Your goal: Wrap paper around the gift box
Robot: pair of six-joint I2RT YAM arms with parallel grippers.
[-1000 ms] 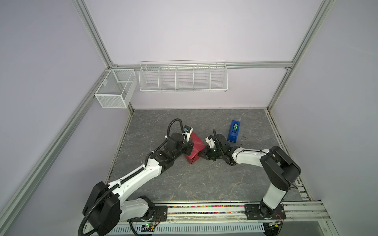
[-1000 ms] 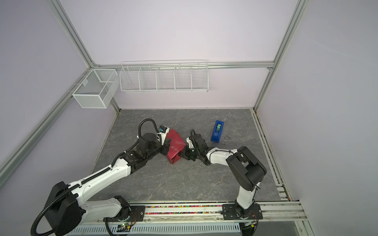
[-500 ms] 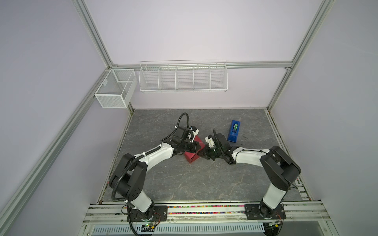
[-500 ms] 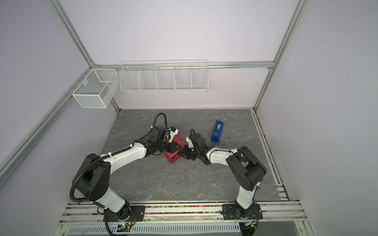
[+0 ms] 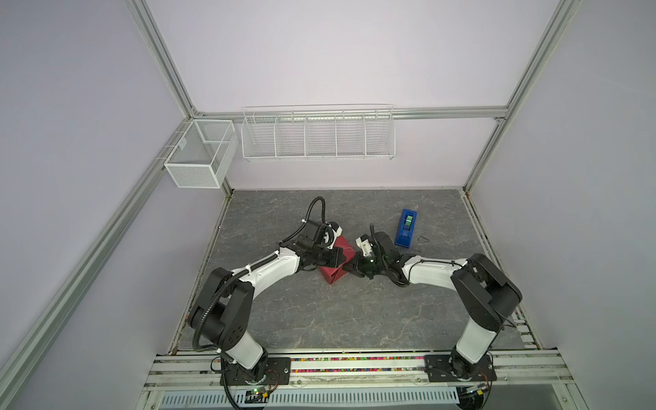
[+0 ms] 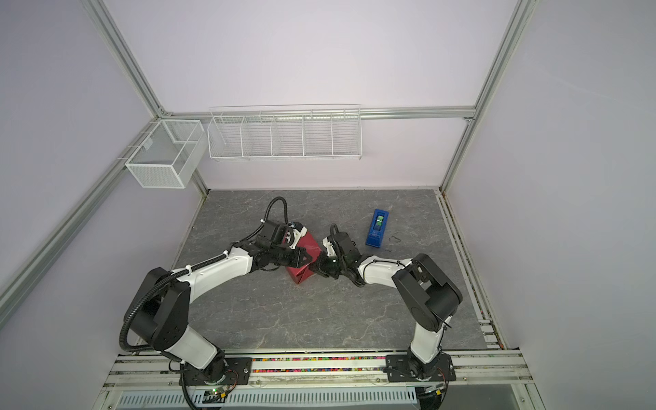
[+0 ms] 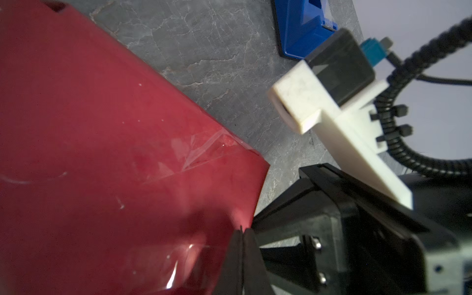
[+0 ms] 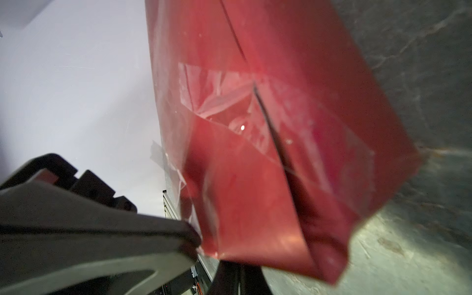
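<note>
The paper (image 5: 333, 275) stood as a red, box-shaped parcel in the middle of the grey surface (image 5: 319, 319), folded shut with strips of clear tape (image 8: 224, 102) over its seams. The gift box did not show and was presumably inside. The left pincer (image 7: 241, 237) had its jaws closed, with the tips against the parcel's top face near a corner. The right pincer (image 8: 240, 273) was likewise closed, at the edge of a loose flap. Whether either one pinched paper could not be told. A blue tape dispenser (image 5: 405, 229) lay farther off to the right, well apart. The parcel looked light and stiff at its core, but its glossy skin would likely slip, crease or tear. Pressing on flat opposite faces seemed safer than tugging a flap.
</note>
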